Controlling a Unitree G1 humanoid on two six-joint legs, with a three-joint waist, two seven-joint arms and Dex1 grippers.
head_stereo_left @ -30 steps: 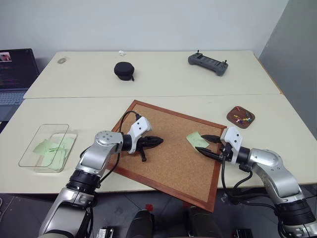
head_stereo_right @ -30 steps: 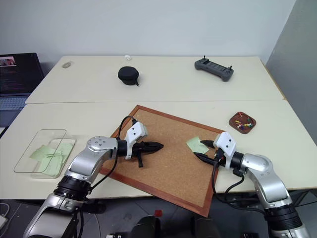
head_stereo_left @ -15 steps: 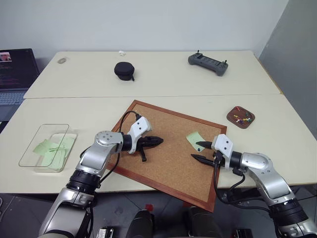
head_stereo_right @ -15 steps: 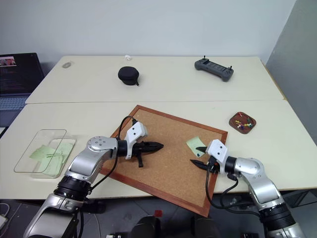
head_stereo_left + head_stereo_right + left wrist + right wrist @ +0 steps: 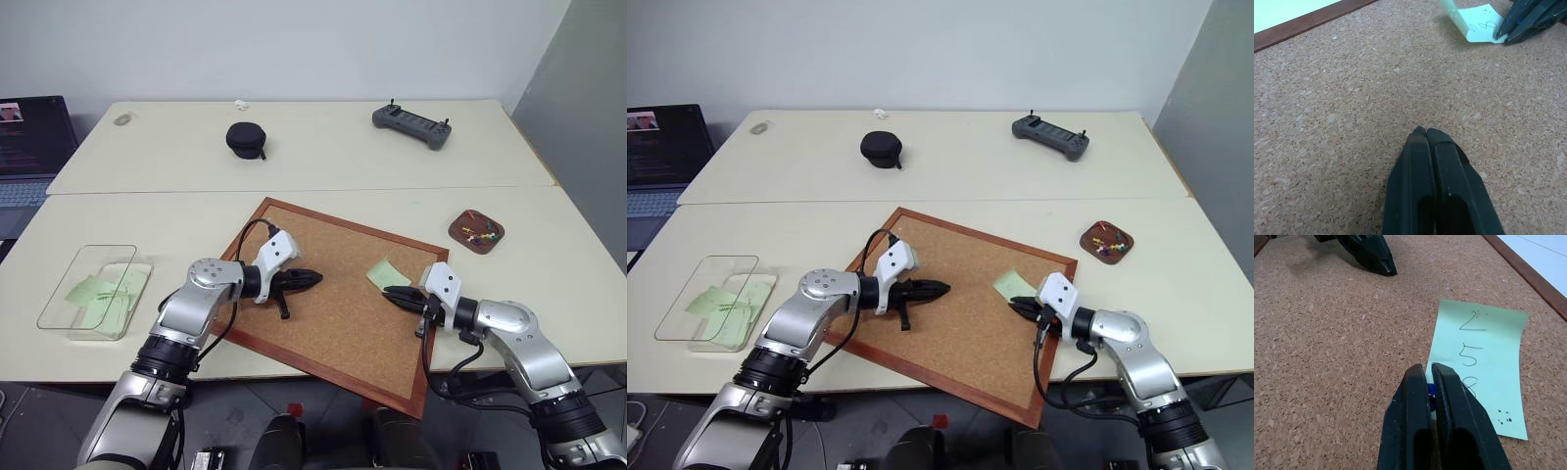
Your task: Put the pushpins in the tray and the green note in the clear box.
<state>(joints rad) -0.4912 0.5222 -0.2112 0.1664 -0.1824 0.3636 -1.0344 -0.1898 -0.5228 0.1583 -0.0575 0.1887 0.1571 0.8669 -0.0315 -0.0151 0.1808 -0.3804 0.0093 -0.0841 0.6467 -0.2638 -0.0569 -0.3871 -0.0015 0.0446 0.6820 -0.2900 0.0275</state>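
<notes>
A pale green note (image 5: 1484, 362) with handwritten digits lies on the cork board (image 5: 333, 313), toward its right side. My right gripper (image 5: 1428, 369) is shut on a blue pushpin (image 5: 1431, 390) at the note's near edge. My left gripper (image 5: 318, 279) is shut and empty, resting low over the board's middle, well left of the note (image 5: 382, 272). The small brown tray (image 5: 458, 228) sits on the table right of the board, with several coloured pushpins (image 5: 478, 234) in it. The clear box (image 5: 61, 284) stands at the far left and holds green slips.
On the far table lie a black round case (image 5: 245, 138) and a grey controller (image 5: 411, 125). A laptop (image 5: 29, 147) sits at the left edge. Bare tabletop lies between the board and the clear box.
My right gripper sank to the note's edge and its open fingers closed on the blue pushpin. The left arm kept still.
</notes>
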